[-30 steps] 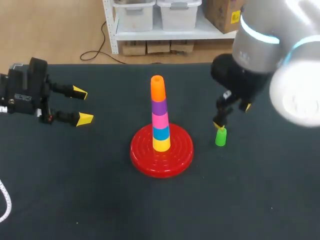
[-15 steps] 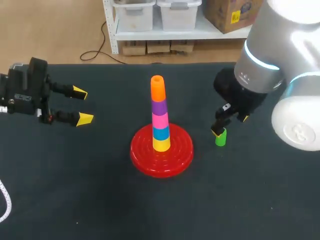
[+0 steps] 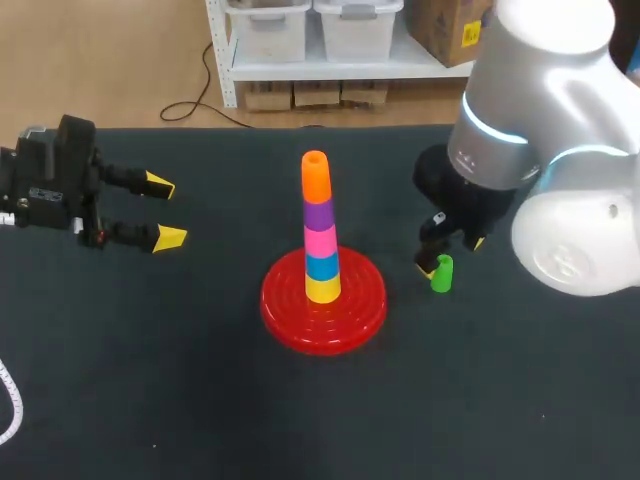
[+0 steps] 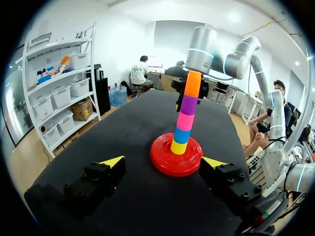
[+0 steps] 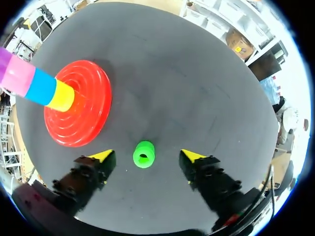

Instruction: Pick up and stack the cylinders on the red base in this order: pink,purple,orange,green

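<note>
The red base (image 3: 350, 315) holds a tower of yellow, blue, pink, purple and orange cylinders (image 3: 319, 228), with orange on top. A green cylinder (image 3: 441, 275) stands upright on the black table to the right of the base. My right gripper (image 3: 450, 256) hangs over it. In the right wrist view the green cylinder (image 5: 143, 154) sits between the open fingers of the right gripper (image 5: 147, 156), with a gap on each side. My left gripper (image 3: 165, 212) is open and empty at the far left. In the left wrist view this gripper (image 4: 163, 162) faces the tower (image 4: 186, 113).
The black table (image 3: 180, 380) spreads wide in front of the base and on both sides. A bit of white cable (image 3: 8, 405) lies at its left edge.
My right arm has come down and shifted slightly left, bringing its fingers around the green cylinder. The fingers have begun to narrow. The left arm has not moved.
</note>
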You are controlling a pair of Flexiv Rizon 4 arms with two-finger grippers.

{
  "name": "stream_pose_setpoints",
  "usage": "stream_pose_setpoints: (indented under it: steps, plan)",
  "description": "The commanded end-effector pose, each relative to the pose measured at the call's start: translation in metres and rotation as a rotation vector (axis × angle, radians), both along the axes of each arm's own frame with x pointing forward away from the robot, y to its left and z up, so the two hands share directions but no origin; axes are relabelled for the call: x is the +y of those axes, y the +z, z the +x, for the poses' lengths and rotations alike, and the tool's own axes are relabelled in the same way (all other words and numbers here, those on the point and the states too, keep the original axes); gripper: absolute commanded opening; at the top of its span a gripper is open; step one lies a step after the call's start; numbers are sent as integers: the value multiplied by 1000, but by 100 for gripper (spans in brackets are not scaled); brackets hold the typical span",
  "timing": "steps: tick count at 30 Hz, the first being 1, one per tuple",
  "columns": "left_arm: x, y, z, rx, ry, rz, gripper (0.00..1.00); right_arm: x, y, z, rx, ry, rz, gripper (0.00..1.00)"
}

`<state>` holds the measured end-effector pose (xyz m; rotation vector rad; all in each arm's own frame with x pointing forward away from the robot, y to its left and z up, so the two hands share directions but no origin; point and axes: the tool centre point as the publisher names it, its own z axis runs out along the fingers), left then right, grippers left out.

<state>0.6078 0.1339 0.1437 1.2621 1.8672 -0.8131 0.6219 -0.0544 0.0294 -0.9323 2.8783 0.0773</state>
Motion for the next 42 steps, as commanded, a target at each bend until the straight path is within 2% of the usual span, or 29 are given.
stream_pose_setpoints:
  steps: [1,10,16,18,19,21,31,32,33,34,42]
  plan:
    - [0,-1,0,-4,0,-4,100,4,-3,5,7,-3,-8,48]
    - [0,-1,0,-4,0,-4,100,7,-5,8,14,-2,-12,36]
    - [0,-1,0,-4,0,-4,100,12,-5,8,16,7,-11,32]
    - [0,-1,0,-4,0,-4,100,13,-5,7,17,11,-11,24]
    - [0,-1,0,-4,0,-4,100,14,-5,7,18,13,-12,11]
    - [0,-1,0,-4,0,-4,100,14,-4,6,18,15,-12,0]
    - [0,-1,0,-4,0,-4,100,10,6,3,0,16,-21,0]
    - [0,-1,0,-4,0,-4,100,9,6,3,-1,14,-23,24]
    - [0,-1,0,-4,0,-4,100,9,6,4,-1,13,-24,40]
    - [0,-1,0,-4,0,-4,100,9,7,4,-3,11,-27,100]
    - [0,-1,0,-4,0,-4,100,8,10,6,-15,0,-17,100]
